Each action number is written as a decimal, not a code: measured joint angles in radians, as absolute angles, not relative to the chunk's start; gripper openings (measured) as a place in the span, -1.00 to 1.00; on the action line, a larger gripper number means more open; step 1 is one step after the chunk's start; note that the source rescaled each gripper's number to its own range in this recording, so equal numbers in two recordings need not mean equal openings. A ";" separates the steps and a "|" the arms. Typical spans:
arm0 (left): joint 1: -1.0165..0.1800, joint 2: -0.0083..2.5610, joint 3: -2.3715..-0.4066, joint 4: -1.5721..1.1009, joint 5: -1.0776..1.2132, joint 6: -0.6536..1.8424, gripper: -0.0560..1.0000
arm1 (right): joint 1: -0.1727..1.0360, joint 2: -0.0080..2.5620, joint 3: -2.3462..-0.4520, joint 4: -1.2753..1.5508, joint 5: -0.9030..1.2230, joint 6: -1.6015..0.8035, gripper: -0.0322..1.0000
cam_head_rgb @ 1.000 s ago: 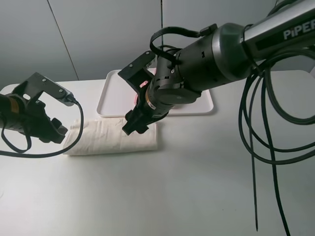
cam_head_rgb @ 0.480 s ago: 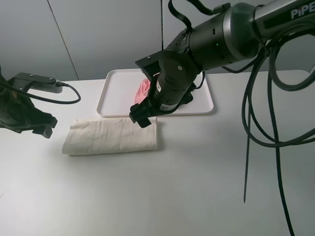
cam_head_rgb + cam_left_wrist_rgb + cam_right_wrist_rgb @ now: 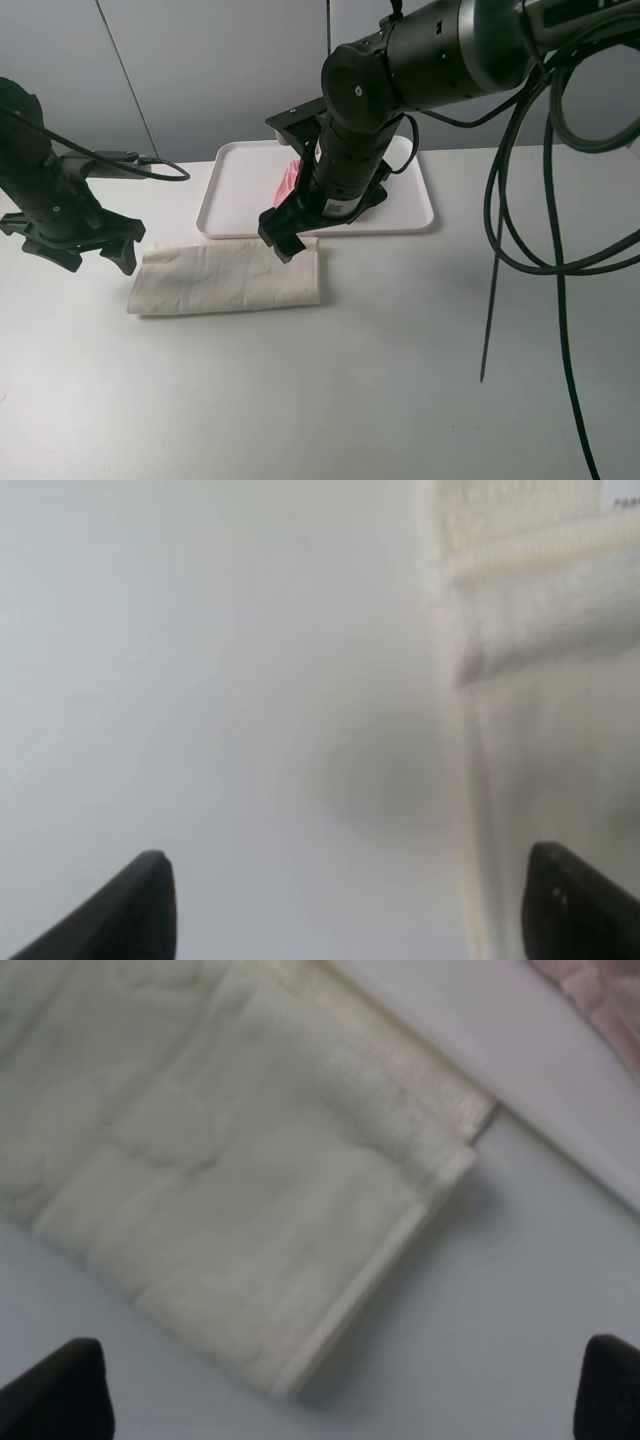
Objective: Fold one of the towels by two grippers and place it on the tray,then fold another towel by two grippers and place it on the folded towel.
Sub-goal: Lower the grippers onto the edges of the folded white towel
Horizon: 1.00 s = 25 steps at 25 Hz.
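White table [image 3: 350, 400]; left end effector [image 3: 90, 256], right end effector [image 3: 281, 240]: spread wide, empty.

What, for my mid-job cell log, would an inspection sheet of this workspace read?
Surface: white table.
Job's things: cream-white towel folded into a long strip on the table, beside the tray's front edge; pink towel on the tray, partly hidden by the right arm.
Clutter: nothing seen.
Grippers: left gripper open at the strip's left end; right gripper open above its right end; neither holds anything.
Cables: black cables hang looped from the right arm.
Surroundings: grey wall panels behind.
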State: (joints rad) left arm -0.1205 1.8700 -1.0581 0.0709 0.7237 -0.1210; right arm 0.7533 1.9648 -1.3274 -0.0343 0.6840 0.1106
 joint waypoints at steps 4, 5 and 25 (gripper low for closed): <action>-0.120 1.918 -1.102 0.049 0.733 -0.125 0.92 | 0.753 1.965 -1.327 -0.033 0.698 0.101 1.00; -0.120 1.927 -1.109 0.049 0.737 -0.125 0.92 | 0.753 1.965 -1.327 -0.030 0.700 0.094 1.00; -0.120 2.020 -1.118 0.047 0.708 -0.178 0.92 | 0.753 1.965 -1.327 0.020 0.710 0.076 1.00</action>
